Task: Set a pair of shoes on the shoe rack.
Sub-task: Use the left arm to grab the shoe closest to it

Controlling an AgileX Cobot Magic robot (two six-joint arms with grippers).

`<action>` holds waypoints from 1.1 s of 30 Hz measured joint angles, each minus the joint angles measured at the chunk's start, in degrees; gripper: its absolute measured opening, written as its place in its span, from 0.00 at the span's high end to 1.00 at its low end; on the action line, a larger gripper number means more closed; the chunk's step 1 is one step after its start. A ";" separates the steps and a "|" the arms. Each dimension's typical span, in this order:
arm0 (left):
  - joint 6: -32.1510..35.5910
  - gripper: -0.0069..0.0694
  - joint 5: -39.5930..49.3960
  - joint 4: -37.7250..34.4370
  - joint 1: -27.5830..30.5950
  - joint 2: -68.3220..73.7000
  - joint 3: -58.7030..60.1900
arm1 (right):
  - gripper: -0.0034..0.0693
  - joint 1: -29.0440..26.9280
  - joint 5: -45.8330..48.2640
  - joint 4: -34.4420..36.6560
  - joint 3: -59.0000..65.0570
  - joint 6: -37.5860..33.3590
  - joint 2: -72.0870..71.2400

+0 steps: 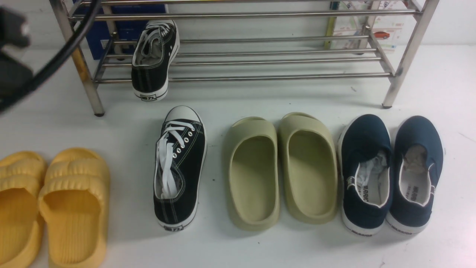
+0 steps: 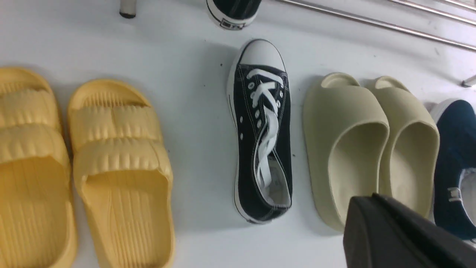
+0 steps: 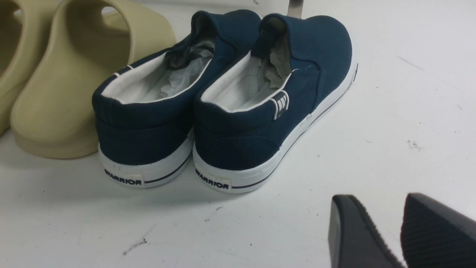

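a first sneaker (image 1: 154, 59) is seen on the lowest tier of the rack (image 1: 282, 78), near its left end. it is laid across the bars with its toe toward the back and its heel jutting out past the front bar. the second sneaker (image 1: 180, 167) is set on the white surface (image 1: 260, 249) in front of the rack, upright on its sole, with its toe pointed at the rack. it is near the first sneaker's heel but apart from it. it is flanked by yellow slides (image 1: 70, 208) on the left and olive slides (image 1: 282, 167) on the right, and neither pair is touched by it. the two olive slides are pressed side by side. navy slip-ons (image 1: 390, 175), stuffed with paper, are set further right, just beside the olive pair. in the left wrist view the left gripper (image 2: 386, 230) is shown only as a black block at the edge, overlapping the heel end of an olive slide. whether its fingers are spread or pressed together cannot be told. in the front view the left arm (image 1: 11, 74) and its cable (image 1: 70, 41) are seen blurred at the far left, beside the rack's left leg. in the right wrist view the right gripper (image 3: 379, 203) is seen with its ribbed fingers (image 3: 353, 234) spread and nothing pinched between them. it is held behind the slip-ons' heels, apart from them.
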 joint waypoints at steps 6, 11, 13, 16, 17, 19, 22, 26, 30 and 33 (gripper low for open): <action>-1.07 0.93 -5.97 -1.31 0.00 -20.07 16.81 | 0.62 0.00 0.00 0.00 0.00 0.00 0.00; 0.99 0.93 -11.12 -2.48 0.00 -26.93 28.08 | 0.62 0.00 0.00 0.00 0.00 0.00 0.00; 1.25 0.93 -12.19 -3.41 0.00 -27.08 29.36 | 0.62 0.00 0.00 0.00 0.00 0.00 0.00; 1.43 0.93 -13.28 -4.27 0.00 -27.27 29.93 | 0.62 0.00 0.00 0.00 0.00 0.00 0.00; 1.48 0.93 -13.43 -4.35 0.00 -27.38 29.96 | 0.62 0.00 0.00 0.00 0.00 0.00 0.00; 1.55 0.93 -13.70 -4.35 0.00 -27.38 30.01 | 0.62 0.00 0.00 0.00 0.00 0.00 0.00; 1.60 0.93 -13.77 -4.35 0.00 -27.38 30.01 | 0.62 0.00 0.00 0.00 0.00 0.00 0.00; 1.60 0.93 -13.82 -4.39 0.00 -27.38 30.01 | 0.62 0.00 0.00 0.00 0.00 0.00 0.00; 1.66 0.93 -14.90 -3.17 0.00 -27.38 30.01 | 0.62 0.00 0.00 0.00 0.00 0.00 0.00; 1.66 0.93 -19.70 -1.01 0.00 -27.53 32.27 | 0.62 0.00 0.00 0.00 0.00 0.00 0.00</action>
